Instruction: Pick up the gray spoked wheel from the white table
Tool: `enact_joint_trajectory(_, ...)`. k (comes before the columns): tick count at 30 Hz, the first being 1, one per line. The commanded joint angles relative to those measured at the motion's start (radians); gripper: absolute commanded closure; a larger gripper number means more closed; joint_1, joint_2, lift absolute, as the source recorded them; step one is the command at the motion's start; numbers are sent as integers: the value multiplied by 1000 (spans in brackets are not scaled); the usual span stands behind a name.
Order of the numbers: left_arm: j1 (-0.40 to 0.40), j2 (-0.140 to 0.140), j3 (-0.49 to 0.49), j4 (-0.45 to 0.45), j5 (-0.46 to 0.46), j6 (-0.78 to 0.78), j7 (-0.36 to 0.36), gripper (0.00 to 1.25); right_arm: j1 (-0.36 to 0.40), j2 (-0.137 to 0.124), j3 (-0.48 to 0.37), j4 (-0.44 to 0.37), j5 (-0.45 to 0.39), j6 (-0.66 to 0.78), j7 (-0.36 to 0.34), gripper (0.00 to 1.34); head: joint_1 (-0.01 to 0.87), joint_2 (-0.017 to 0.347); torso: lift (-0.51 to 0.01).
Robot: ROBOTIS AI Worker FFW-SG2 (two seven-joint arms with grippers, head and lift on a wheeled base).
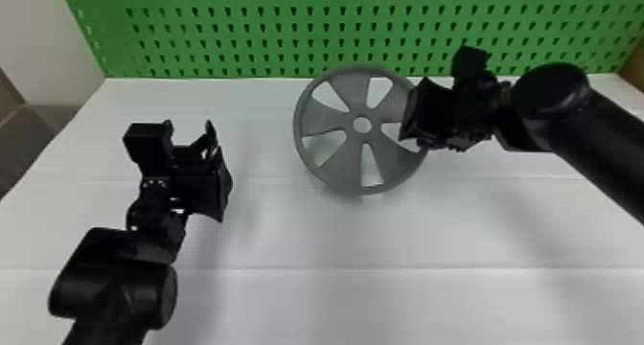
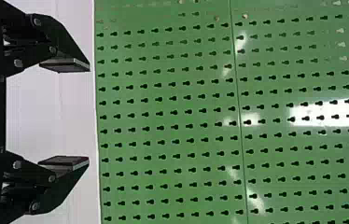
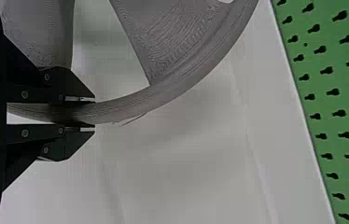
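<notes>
My right gripper (image 1: 413, 113) is at the right side of the gray spoked wheel (image 1: 330, 164), over the far half of the white table (image 1: 268, 234). In the right wrist view, the wheel's rim (image 3: 163, 99) runs between the fingers of my right gripper (image 3: 94, 113), which is shut on it. A shadow lies on the table below the wheel's near edge. Left of the wheel and apart from it, my left gripper (image 1: 216, 169) is over the table. The left wrist view has my left gripper (image 2: 89, 115) open, with nothing between its fingers.
A green pegboard (image 1: 287, 28) rises along the table's far edge, behind the wheel. The right forearm (image 1: 599, 128) reaches in over the table's right side. Bare white tabletop lies between the left gripper and the wheel, and in front of the wheel.
</notes>
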Motion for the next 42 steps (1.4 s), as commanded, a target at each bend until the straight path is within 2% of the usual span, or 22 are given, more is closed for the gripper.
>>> enact_joint_trajectory(1,2,0,1,-2,2,0,0,533,14,-2,-40,-35,157,-32,76,1179,779,67,-80)
enact_joint_trajectory(5,3,0,3,-2,4,0,0,533,22,0,-63,-42,272,-67,177,1179,779,67,-80)
enact_joint_trajectory(8,5,0,3,-3,4,0,0,533,30,0,-81,-50,322,-84,212,1179,779,67,-80)
enact_joint_trajectory(17,9,0,10,-14,7,0,0,533,93,8,-205,-131,484,-110,234,1179,779,67,-80)
enact_joint_trajectory(23,14,0,13,-17,8,0,0,533,143,14,-281,-168,594,-132,312,1179,779,69,-80)
enact_joint_trajectory(29,14,0,15,-18,11,0,0,533,179,23,-322,-207,695,-150,342,1179,779,69,-80)
enact_joint_trajectory(39,17,-2,26,-28,17,-5,0,533,286,60,-409,-303,898,-187,404,1179,779,67,-80)
enact_joint_trajectory(42,18,-2,29,-29,22,-6,0,533,320,74,-443,-320,953,-217,450,1177,779,69,-80)
